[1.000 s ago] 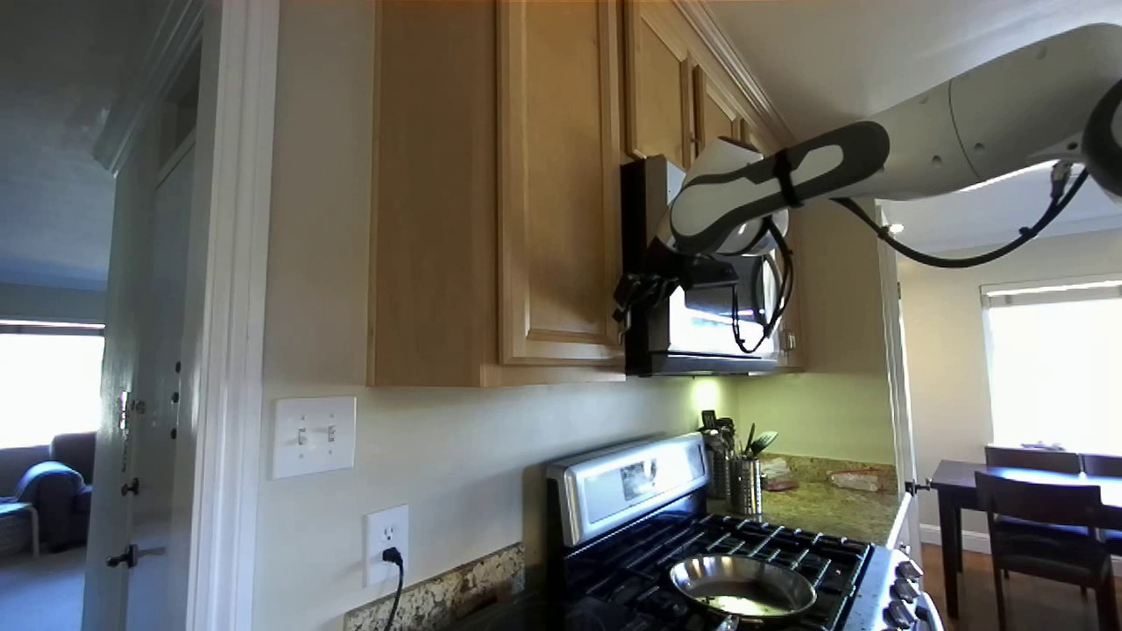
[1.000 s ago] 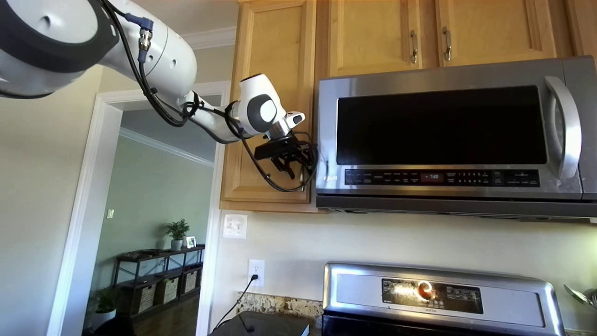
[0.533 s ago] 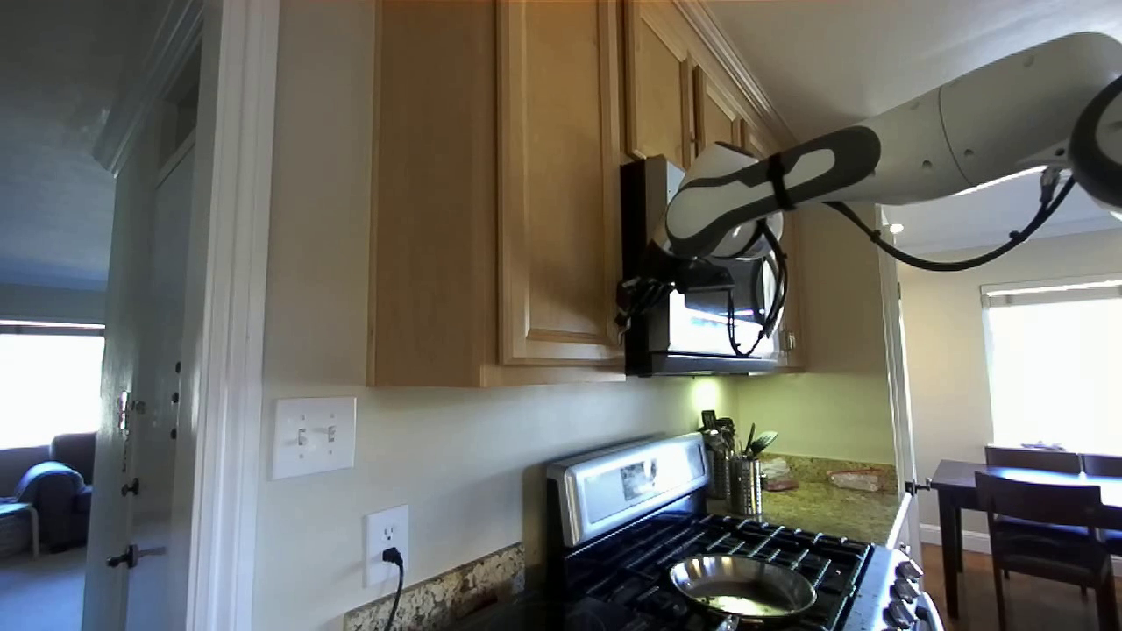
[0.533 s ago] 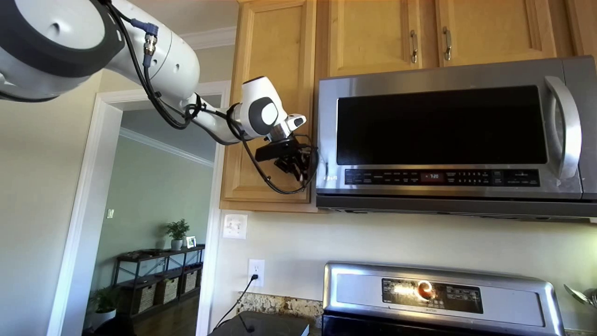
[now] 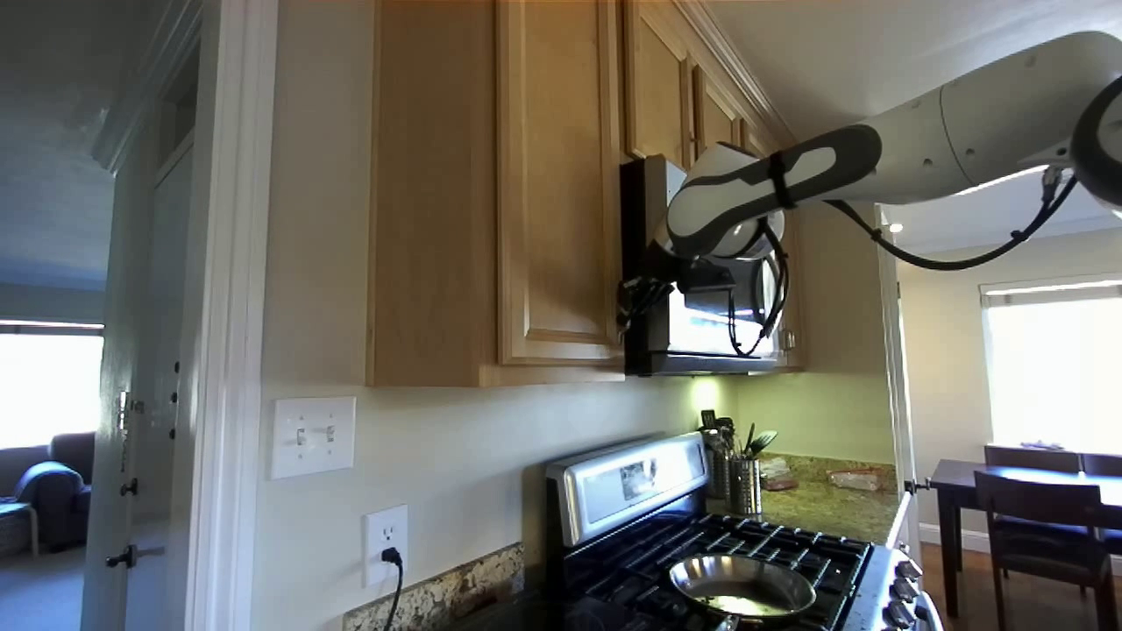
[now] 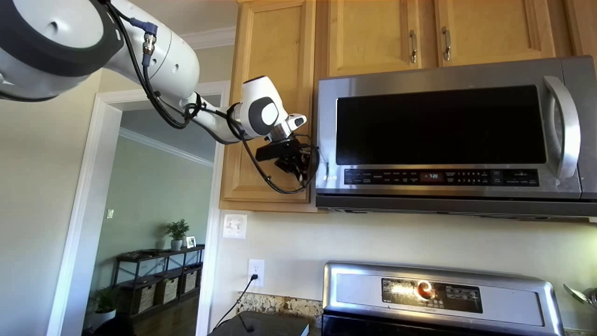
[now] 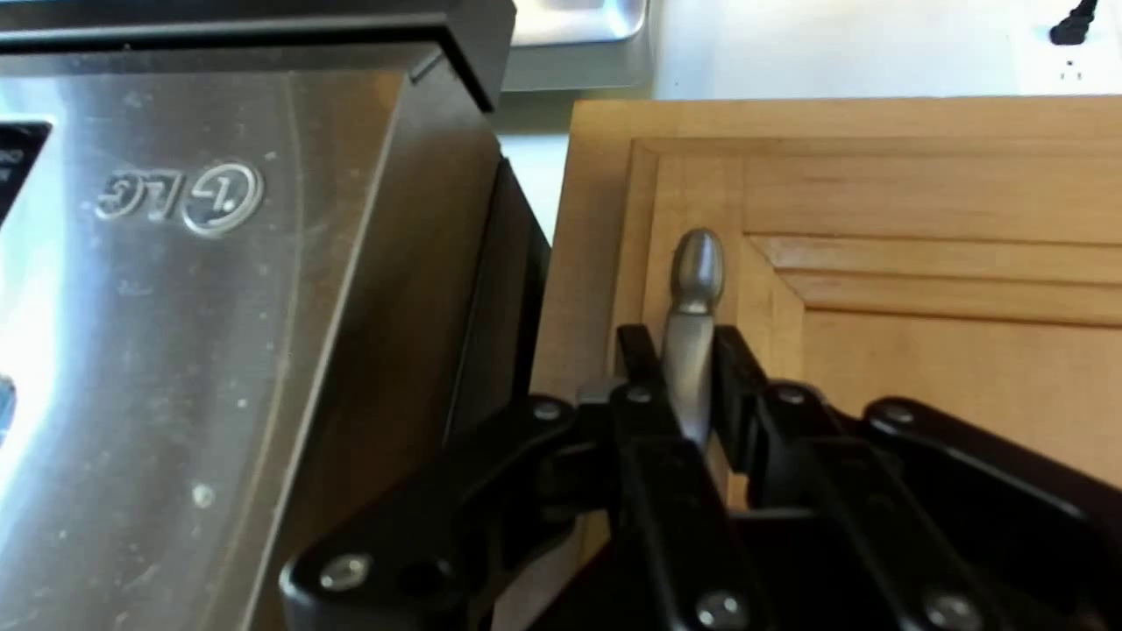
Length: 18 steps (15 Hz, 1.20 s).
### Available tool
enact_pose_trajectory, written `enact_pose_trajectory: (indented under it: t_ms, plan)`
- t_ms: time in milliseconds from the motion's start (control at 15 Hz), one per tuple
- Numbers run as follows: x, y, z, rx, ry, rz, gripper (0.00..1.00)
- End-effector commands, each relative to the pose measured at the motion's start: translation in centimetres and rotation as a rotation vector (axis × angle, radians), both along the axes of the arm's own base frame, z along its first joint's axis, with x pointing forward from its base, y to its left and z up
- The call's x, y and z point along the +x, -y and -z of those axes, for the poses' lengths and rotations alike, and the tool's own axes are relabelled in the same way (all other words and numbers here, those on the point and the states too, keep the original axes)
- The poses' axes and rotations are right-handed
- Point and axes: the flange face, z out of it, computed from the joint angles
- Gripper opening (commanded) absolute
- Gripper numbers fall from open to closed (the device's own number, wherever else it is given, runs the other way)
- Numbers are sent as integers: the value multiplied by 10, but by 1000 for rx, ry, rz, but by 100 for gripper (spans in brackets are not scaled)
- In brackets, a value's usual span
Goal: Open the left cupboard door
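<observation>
- The door (image 6: 275, 60) is closed, just left of the microwave (image 6: 440, 126) in an exterior view.
- The jaws are clamped on its handle (image 7: 690, 350), 1 to each side; the lower end pokes out beneath.
- Sensible hold: an upright handle pinched from 2 sides should pass on a straight pull, at what I judge to be the door's free edge.
- The microwave juts past the door's face beside the handle, so room there looks tight.
- The arm (image 6: 182, 79) crosses the door's front and may have to yield as it swings; its cable (image 6: 285, 192) loops low and could snag.
- The pan (image 5: 743, 585) on the stove (image 5: 614, 495) lies well below, likely out of the way.
</observation>
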Motion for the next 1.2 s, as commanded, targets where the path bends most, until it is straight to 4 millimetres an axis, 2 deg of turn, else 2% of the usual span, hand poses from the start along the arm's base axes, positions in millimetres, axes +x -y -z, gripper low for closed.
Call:
enact_pose_trajectory:
  t_ms: [0,400,667,1133]
  plan:
    - [-23,-24,-1,-57,-2,-93,9]
    - [-62,-36,-1,-104,3,-164,9]
    - [-98,-52,-1,-90,-4,-175,9]
    - [-151,-74,1,-75,-16,-191,8]
